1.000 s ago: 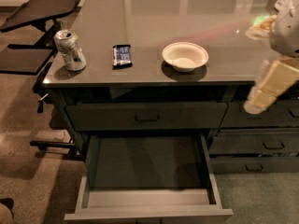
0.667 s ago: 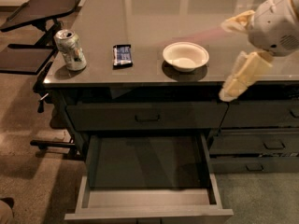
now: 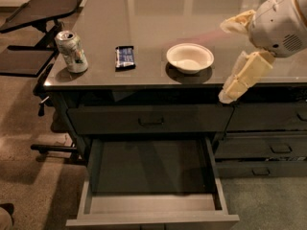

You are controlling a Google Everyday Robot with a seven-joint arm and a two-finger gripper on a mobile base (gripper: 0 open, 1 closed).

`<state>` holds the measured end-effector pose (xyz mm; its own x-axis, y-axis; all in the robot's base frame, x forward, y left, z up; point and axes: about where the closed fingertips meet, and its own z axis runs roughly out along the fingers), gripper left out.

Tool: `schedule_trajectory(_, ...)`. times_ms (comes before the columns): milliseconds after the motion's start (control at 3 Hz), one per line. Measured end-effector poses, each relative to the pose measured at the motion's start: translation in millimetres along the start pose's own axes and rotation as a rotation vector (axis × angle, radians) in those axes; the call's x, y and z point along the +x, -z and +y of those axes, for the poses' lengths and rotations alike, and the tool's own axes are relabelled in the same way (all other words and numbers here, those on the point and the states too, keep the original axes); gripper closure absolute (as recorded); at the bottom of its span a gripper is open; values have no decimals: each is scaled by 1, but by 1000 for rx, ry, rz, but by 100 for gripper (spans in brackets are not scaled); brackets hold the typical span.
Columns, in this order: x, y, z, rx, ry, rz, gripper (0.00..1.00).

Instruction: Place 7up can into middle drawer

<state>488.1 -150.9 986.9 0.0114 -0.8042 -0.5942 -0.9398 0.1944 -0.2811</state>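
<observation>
The 7up can (image 3: 72,51), silvery-white with green markings, stands upright at the left end of the counter top (image 3: 144,13). The middle drawer (image 3: 148,169) is pulled wide open below the counter, and its dark floor holds nothing. My gripper (image 3: 225,63) is at the right, over the counter's front edge, to the right of the bowl and far from the can. Its cream fingers (image 3: 243,75) are spread apart and hold nothing.
A white bowl (image 3: 190,57) and a dark snack packet (image 3: 124,57) lie on the counter between the can and the gripper. A closed drawer front with a small black handle (image 3: 151,121) sits above the open drawer. Narrower drawers (image 3: 268,150) stand to the right. A black stand (image 3: 43,8) is at the left.
My gripper has moved left from the frame's right edge towards the bowl and the counter's front edge. The can, bowl and drawer have not moved.
</observation>
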Motion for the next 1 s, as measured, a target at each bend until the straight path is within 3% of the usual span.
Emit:
schedule_trajectory(333, 0, 2, -1, 28, -26, -41, 0)
schedule_trajectory(667, -25, -16, -21, 86, -67, -120, 0)
schedule_trajectory(1000, -70, -46, -65, 167, -100, -238, 0)
